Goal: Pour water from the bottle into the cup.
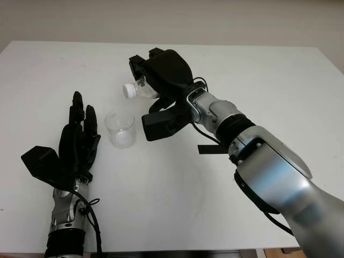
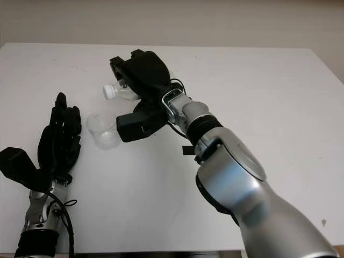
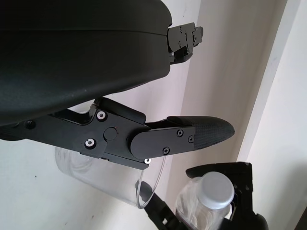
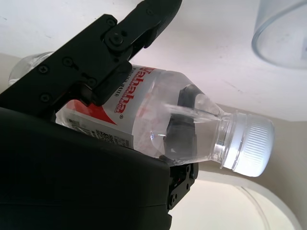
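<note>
Left hand (image 1: 78,137) is open, positioned just left of the clear cup (image 1: 120,129), which stands upright on the white surface (image 1: 258,86). Right hand (image 1: 161,72) is clamped on the bottle (image 1: 135,90), held tilted near-horizontal above and just right of the cup, white cap (image 1: 128,91) on, pointing left.

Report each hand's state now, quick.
Left hand: open, beside the cup, holding nothing.
Right hand: shut on the bottle, held tilted above the cup, cap on.
</note>
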{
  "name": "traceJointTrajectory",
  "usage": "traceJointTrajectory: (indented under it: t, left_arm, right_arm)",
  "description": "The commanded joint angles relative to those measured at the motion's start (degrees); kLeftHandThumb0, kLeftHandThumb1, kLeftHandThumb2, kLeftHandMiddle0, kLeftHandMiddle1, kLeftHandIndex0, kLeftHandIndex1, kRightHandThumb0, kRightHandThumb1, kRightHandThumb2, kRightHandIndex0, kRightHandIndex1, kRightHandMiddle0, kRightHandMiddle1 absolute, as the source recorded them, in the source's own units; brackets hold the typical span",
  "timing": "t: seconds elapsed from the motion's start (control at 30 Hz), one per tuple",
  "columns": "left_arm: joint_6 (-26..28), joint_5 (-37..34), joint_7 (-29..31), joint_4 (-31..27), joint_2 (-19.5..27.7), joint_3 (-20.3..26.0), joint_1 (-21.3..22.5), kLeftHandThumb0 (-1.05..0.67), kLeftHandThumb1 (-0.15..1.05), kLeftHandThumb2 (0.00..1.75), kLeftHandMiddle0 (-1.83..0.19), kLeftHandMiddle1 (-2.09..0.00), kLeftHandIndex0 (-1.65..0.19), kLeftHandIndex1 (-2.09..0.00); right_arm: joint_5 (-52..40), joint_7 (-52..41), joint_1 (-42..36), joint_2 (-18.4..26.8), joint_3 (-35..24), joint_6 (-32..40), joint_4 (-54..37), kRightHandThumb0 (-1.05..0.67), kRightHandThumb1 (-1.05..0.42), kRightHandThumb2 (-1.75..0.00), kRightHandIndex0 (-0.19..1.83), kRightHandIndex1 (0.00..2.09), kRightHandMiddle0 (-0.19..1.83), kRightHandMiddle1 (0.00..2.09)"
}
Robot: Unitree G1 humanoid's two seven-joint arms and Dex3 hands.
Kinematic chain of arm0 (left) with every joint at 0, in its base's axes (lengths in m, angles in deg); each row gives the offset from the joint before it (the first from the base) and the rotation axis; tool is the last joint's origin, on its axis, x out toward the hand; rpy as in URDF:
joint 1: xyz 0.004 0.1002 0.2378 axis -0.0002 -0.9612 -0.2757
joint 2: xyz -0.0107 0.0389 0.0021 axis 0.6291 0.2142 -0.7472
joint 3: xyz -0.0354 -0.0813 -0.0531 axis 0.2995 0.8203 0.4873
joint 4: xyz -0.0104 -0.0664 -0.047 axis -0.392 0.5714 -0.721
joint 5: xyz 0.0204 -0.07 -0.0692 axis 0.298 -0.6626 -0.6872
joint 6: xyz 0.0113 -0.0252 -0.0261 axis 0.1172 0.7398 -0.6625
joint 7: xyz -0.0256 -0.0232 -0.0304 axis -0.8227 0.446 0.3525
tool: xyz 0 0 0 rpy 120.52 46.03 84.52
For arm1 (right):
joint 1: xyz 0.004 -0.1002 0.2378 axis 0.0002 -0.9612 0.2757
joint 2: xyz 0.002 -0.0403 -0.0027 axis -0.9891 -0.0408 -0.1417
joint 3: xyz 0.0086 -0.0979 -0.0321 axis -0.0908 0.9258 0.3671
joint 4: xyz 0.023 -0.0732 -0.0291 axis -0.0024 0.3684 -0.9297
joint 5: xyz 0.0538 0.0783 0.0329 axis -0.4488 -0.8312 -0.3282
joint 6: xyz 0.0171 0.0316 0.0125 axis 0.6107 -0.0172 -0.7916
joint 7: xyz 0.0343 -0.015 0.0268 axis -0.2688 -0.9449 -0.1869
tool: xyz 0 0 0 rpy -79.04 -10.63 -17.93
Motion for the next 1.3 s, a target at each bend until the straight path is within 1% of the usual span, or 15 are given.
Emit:
traceJointTrajectory:
  t: [0.0,0.07,0.1,0.2,0.23,0.3,0.47,0.63,0.67,0.73,0.83,0.93,1.03,1.13,1.27]
  left_arm:
    - [-0.1,-0.1,-0.2,0.8,-1.0,-0.3,-0.8,-0.7,1.05,0.5,0.15,-0.05,0.16,-0.05]
    - [-0.3,0.0,-0.4,1.0,-1.3,-0.3,-0.7,-0.7,1.05,0.5,0.16,-0.05,0.16,-0.05]
    - [-0.5,0.1,-0.5,1.1,-1.4,-0.3,-0.7,-0.7,1.05,0.5,0.16,-0.05,0.16,-0.05]
    - [-0.7,0.2,-0.8,1.4,-1.6,-0.4,-0.7,-0.71,1.05,0.49,0.16,-0.05,0.16,-0.05]
    - [-0.8,0.2,-0.9,1.5,-1.6,-0.4,-0.7,-0.71,1.05,0.49,0.16,-0.05,0.16,-0.05]
    - [-0.9,0.2,-1.1,1.6,-1.6,-0.4,-0.7,-0.72,1.05,0.48,0.16,-0.05,0.16,-0.05]
    - [-0.7,-0.1,-1.2,1.4,-1.7,-0.4,-0.8,-0.71,1.05,0.48,0.16,-0.05,0.17,-0.05]
    - [-0.7,-0.2,-1.2,1.7,-1.8,-0.5,-0.5,-0.71,1.05,0.47,0.15,-0.06,0.15,-0.06]
    - [-0.7,-0.2,-1.1,1.8,-1.8,-0.5,-0.4,-0.71,1.05,0.47,0.16,-0.05,0.16,-0.06]
    - [-0.7,-0.3,-1.1,1.8,-1.8,-0.4,-0.4,-0.71,1.05,0.47,0.16,-0.05,0.16,-0.05]
    - [-0.6,-0.2,-1.2,1.9,-1.7,-0.4,-0.4,-0.71,1.05,0.47,0.16,-0.05,0.16,-0.05]
    - [-0.5,-0.2,-1.1,1.9,-1.6,-0.4,-0.3,-0.71,1.05,0.48,0.16,-0.05,0.16,-0.06]
    - [-0.5,-0.3,-1.0,2.0,-1.6,-0.4,-0.2,-0.71,1.05,0.48,0.16,-0.05,0.16,-0.05]
    - [-0.7,0.0,-1.0,2.2,-1.5,-0.5,-0.1,-0.71,1.05,0.49,0.16,-0.05,0.16,-0.05]
    - [-0.5,0.0,-1.0,2.7,-1.5,-0.5,0.3,-0.72,1.05,0.48,0.17,-0.05,0.16,-0.05]
  right_arm:
    - [0.9,0.7,2.9,-0.6,1.1,0.8,0.0,-0.29,-1.0,-0.06,0.96,2.09,0.23,2.09]
    - [1.1,0.5,3.1,-1.0,1.6,0.5,0.0,-0.3,-1.0,-0.05,0.92,2.09,0.19,2.07]
    - [1.1,0.5,3.1,-1.1,1.7,0.3,0.0,-0.31,-0.97,-0.05,0.73,2.09,0.2,1.89]
    - [3.3,0.7,3.7,-1.2,4.2,0.5,0.1,-0.36,-0.95,-0.06,0.58,2.09,0.29,1.5]
    - [4.9,1.5,4.0,-1.1,5.8,1.0,0.1,-0.37,-0.95,-0.06,0.58,2.09,0.3,1.46]
    - [6.8,2.7,4.2,-1.0,7.6,1.5,0.2,-0.36,-0.95,-0.05,0.69,2.09,0.32,1.66]
    - [11.1,5.7,4.6,-1.2,11.8,4.4,0.6,-0.39,-0.95,-0.05,0.83,2.09,0.33,1.74]
    - [12.6,7.7,4.9,-0.8,13.4,4.9,0.6,-0.36,-0.99,-0.06,0.79,2.09,0.26,1.8]
    - [13.1,8.5,5.0,-0.8,13.9,5.2,0.6,-0.38,-1.0,-0.06,0.82,2.09,0.25,1.89]
    - [13.7,9.7,5.2,-0.7,14.5,5.5,0.6,-0.4,-1.01,-0.06,0.87,2.09,0.17,1.84]
    - [14.5,10.3,5.4,-0.6,15.3,5.6,0.8,-0.4,-1.01,-0.05,0.91,2.09,0.19,1.64]
    - [14.1,10.5,5.5,-0.5,15.3,4.7,0.8,-0.38,-1.0,-0.05,0.92,2.09,0.21,1.8]
    - [14.0,10.4,5.6,-0.4,15.2,4.9,0.8,-0.35,-1.02,-0.06,0.73,2.09,0.25,1.64]
    - [13.8,10.5,5.5,-0.4,15.0,5.2,0.8,-0.38,-1.02,-0.05,0.8,2.09,0.27,1.79]
    - [13.9,10.5,5.5,-0.4,15.1,5.6,0.8,-0.41,-1.01,-0.05,0.83,2.09,0.24,1.79]
